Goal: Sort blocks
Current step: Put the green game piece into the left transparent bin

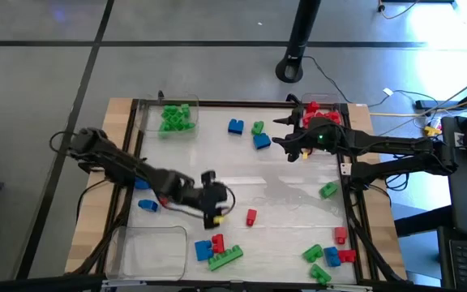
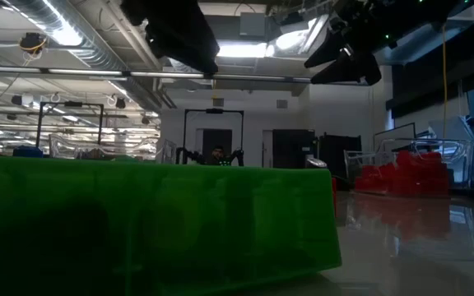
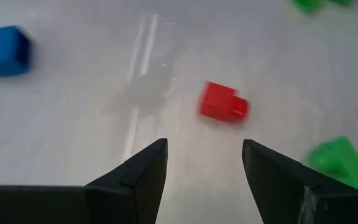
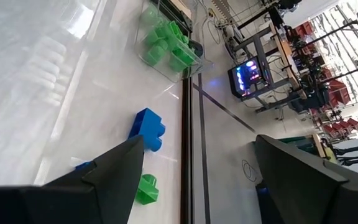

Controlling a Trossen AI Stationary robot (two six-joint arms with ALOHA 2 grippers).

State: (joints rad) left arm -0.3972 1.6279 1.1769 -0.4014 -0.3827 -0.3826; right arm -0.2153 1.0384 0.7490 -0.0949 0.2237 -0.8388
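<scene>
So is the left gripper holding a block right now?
No, the left gripper is open and empty, with a loose red block lying on the table ahead of it.

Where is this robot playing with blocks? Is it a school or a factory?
Probably a robot lab or workshop, not a school. Bare ducts and pipes run under the ceiling, more work frames stand on a grey floor, and a computer glows there.

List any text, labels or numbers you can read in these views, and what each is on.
None can be read.
The lit screen beyond the table shows only glowing blurs.
The blocks, such as the red block, and the trays, such as the green-block tray, show no print.
</scene>
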